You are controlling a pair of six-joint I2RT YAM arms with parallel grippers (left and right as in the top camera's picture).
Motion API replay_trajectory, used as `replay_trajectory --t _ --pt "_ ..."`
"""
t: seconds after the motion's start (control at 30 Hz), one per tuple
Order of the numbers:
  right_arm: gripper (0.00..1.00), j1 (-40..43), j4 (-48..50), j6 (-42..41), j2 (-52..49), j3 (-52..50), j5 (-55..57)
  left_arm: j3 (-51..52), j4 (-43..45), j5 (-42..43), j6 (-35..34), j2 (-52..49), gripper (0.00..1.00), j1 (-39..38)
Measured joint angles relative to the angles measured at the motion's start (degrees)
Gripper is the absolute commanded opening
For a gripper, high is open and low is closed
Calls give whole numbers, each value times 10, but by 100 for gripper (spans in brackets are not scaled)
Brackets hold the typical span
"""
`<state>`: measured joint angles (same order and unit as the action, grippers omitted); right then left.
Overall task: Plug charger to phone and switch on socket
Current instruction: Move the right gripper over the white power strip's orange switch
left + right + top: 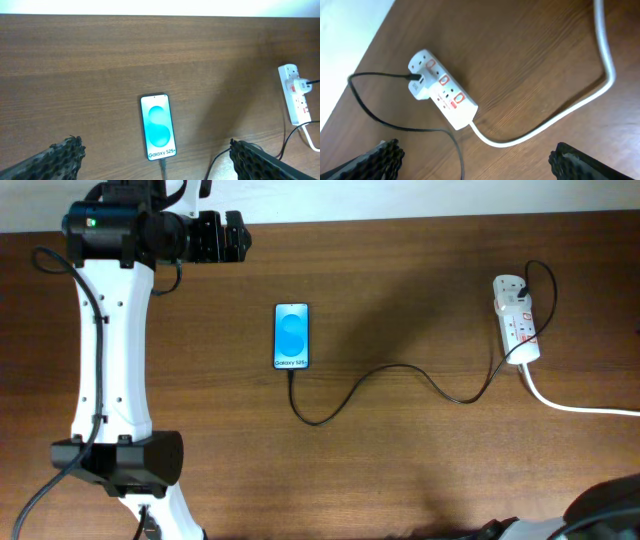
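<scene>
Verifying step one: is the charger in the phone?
In, apparently: the charger tip meets the phone at its bottom edge in both overhead and left wrist views.

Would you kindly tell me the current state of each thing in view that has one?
phone: face up, screen lit, charger tip at its bottom edge.
charger: slack, other end in the adapter on the socket.
socket: adapter plugged in, switch position unclear.
left claw: open, empty.
right claw: open, empty.
</scene>
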<state>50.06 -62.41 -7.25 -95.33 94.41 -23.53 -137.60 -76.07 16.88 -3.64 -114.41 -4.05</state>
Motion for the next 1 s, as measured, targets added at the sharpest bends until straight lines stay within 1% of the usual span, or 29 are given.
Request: replay_trajectory --t 0.1,0.3,0.47,0.73,1.0 --pt "98 0 4 3 -50 0 -16 0 0 0 0 0 99 0" --pt "99 -4 60 14 -104 0 -21 0 0 0 0 0 99 0" --pt "98 -25 99 13 -109 0 -23 0 0 0 0 0 99 0" --pt "98 -26 100 7 -131 0 -24 0 0 0 0 0 99 0" --pt "98 -26 100 3 -132 0 -19 0 0 0 0 0 99 0"
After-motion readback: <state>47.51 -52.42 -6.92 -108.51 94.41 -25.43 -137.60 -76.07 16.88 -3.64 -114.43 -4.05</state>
